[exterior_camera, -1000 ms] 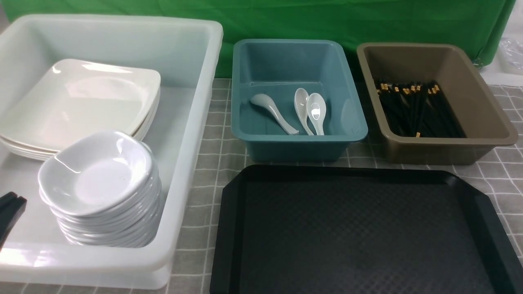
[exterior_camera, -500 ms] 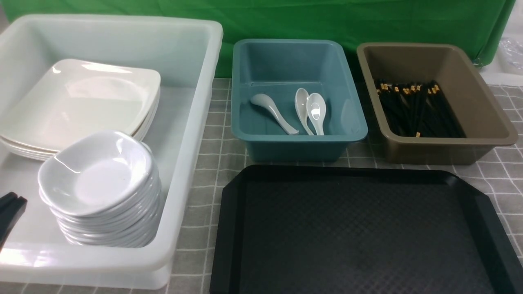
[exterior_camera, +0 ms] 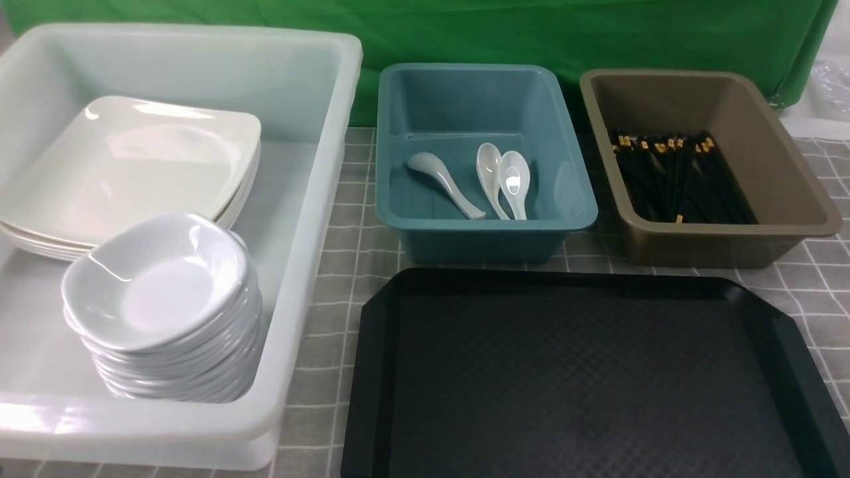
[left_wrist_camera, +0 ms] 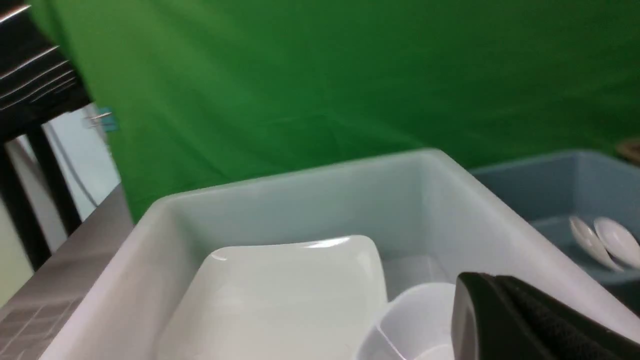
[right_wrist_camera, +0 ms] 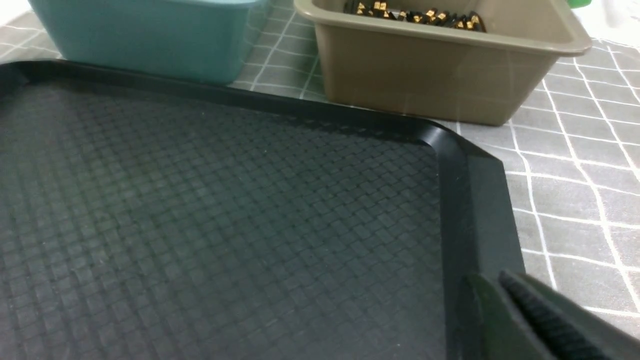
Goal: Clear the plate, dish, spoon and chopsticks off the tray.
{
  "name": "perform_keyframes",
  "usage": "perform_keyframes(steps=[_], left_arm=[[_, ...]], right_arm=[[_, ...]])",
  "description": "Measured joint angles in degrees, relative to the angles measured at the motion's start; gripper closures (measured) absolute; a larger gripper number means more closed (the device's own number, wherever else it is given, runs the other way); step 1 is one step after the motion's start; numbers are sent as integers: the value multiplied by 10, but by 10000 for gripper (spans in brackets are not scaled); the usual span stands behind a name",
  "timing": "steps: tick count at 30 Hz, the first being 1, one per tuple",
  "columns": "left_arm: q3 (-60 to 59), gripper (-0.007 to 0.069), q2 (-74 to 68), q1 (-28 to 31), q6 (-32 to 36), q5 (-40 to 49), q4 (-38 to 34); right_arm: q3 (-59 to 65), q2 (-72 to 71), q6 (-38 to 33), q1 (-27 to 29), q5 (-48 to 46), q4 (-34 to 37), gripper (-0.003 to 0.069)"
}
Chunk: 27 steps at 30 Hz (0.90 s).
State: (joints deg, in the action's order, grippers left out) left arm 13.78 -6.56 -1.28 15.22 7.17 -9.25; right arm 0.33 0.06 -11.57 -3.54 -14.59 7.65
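Since a second ago: my left gripper's black tip, which was showing at the near-left edge of the front view, is no longer showing there; everything else is lying as it was.
Left gripper (left_wrist_camera: 525,320): I am seeing it only in the left wrist view, hanging above the white tub (exterior_camera: 319,219); its two dark fingers are lying pressed together with nothing between them.
Right gripper (right_wrist_camera: 540,320): I am seeing only a dark fingertip at the corner of the right wrist view, over the tray's right rim; I cannot tell how far it is standing open, and I am seeing nothing in it.
Tray (exterior_camera: 378,372): it is sitting on the table (exterior_camera: 345,265) nearest me, its diamond-patterned floor bare in both the front and right wrist views.
Plate (exterior_camera: 133,166): it is lying on top of a stack of like plates inside the white tub, toward its far-left side.
Dishes (exterior_camera: 159,285): a stack of small white bowls is sitting in the same tub, in front of the plates and overlapping their near edge.
Spoons (exterior_camera: 505,179): three white spoons are lying in the blue tub (exterior_camera: 578,199), two nested side by side and one apart to their left.
Chopsticks (exterior_camera: 677,179): a bundle of black sticks with gold bands is lying in the brown tub (exterior_camera: 790,172), right of the blue one.
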Motion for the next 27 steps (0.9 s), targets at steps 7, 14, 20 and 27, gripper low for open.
perform_keyframes(steps=[7, 14, 20, 27], left_arm=[[-114, 613, 64, 87, -130, -10, 67], [-141, 613, 66, 93, -160, 49, 65], [-141, 613, 66, 93, -164, 50, 65], [-141, 613, 66, 93, -165, 50, 65]], right_arm=[[0, 0, -1, 0, 0, 0, 563], [0, 0, 0, 0, 0, 0, 540], [0, 0, 0, 0, 0, 0, 520], [0, 0, 0, 0, 0, 0, 497]])
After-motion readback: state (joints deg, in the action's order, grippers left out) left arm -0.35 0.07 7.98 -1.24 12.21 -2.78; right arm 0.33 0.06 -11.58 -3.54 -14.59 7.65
